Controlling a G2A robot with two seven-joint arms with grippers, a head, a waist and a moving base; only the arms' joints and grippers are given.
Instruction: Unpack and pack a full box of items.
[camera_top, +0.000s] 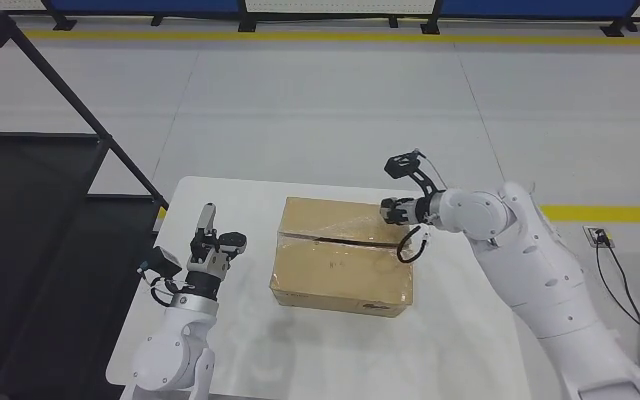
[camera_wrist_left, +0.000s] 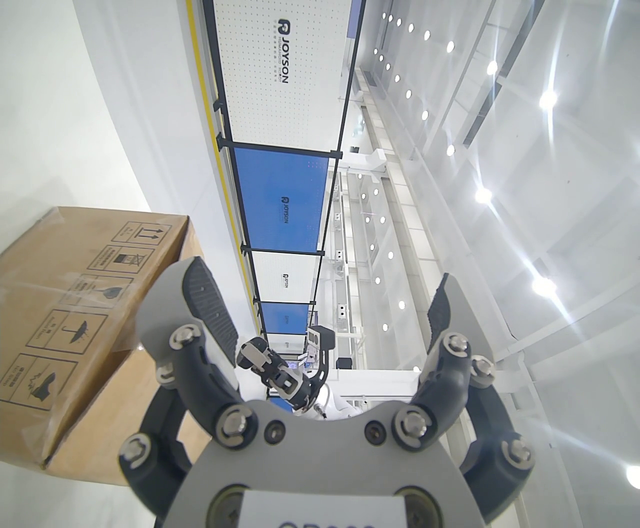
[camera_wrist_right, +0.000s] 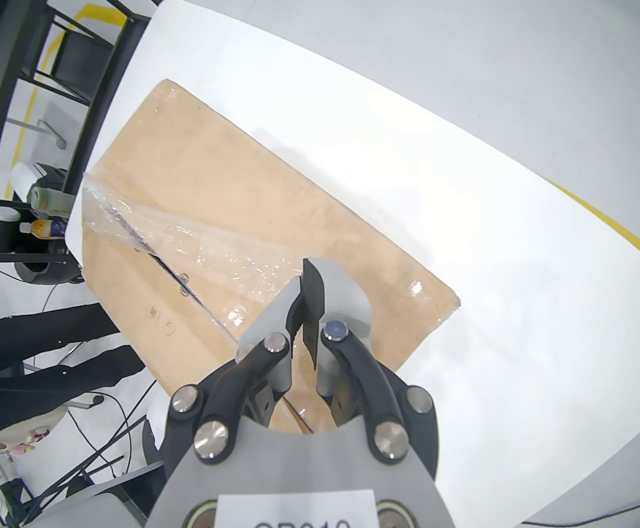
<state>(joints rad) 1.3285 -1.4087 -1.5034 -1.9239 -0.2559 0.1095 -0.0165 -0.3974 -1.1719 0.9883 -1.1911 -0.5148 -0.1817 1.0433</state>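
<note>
With the box (camera_top: 340, 265) centred on the counter (camera_top: 240, 300), the right gripper (camera_wrist_right: 306, 295), closed on the tape (camera_wrist_right: 200, 240) at the box's end, should peel low along the seam while the wide-open, empty left gripper (camera_wrist_left: 320, 305) stays clear of the box.

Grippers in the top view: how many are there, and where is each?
2. The left gripper stands open beside one end of the box, apart from it. The right gripper is over the opposite end, shut on the clear tape.
</note>
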